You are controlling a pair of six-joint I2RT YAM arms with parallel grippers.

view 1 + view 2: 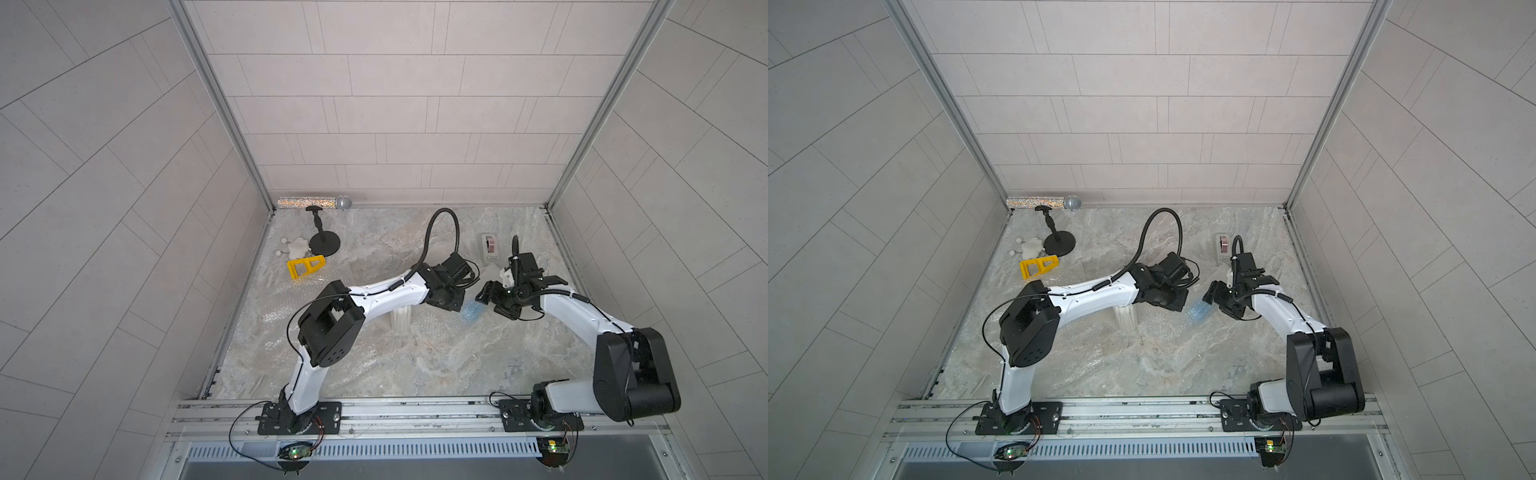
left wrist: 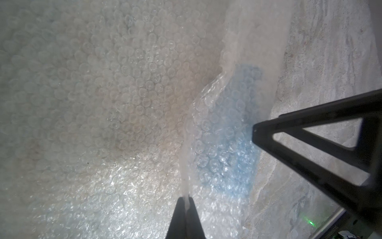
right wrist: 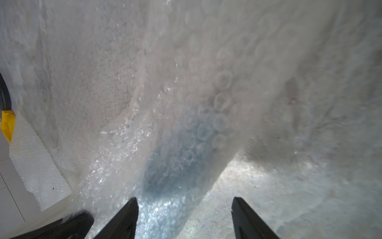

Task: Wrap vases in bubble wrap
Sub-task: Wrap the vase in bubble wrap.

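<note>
The white vase stands upright on the marble-patterned table in both top views, its upper part hidden under the left forearm. The bubble wrap lies spread over the table around this vase and reaches past it on both sides.

Just beside the white vase, on the side of the right arm, the blue vase shows only as a pale blue blur under the wrap. In the left wrist view the blue vase lies under a bubbled layer, with a raised fold of wrap running along it.

The left gripper has its jaws pressed together on that fold, and a thin strip of plastic is pinched between the tips. In a top view the left gripper sits between the two vases.

The right gripper has its jaws spread wide, holding nothing, with the wrapped blue vase ahead of the gap. In a top view the right gripper hangs just beyond the blue vase, on the far side from the white vase.

Well behind the white vase, at the back wall, a glittery microphone rests on a black stand, and a yellow piece lies near it. A tape dispenser sits behind the blue vase.
</note>
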